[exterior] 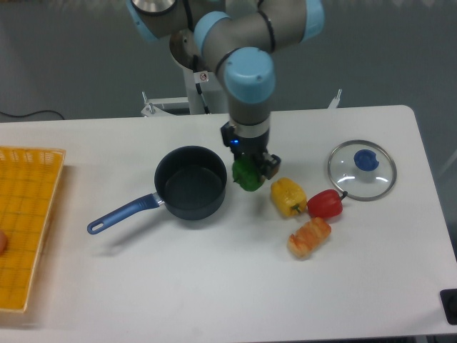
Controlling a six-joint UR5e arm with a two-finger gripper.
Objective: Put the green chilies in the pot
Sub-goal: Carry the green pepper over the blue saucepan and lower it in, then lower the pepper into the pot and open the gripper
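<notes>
Now, the white table (214, 286) fills most of the frame, a yellow basket (25, 214) cut off at the left edge. The arm (246, 78) drops in from the top, its base out of view. At centre sits the pot (191, 182), just left of the gripper (250, 170), its fingers clamped on the green chilies (246, 176) and mostly hidden behind them.

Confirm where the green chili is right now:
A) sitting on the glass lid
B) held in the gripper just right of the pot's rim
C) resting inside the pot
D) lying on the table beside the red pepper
B: the green chili is clamped in the gripper, beside the pot whose inside is empty.
</notes>
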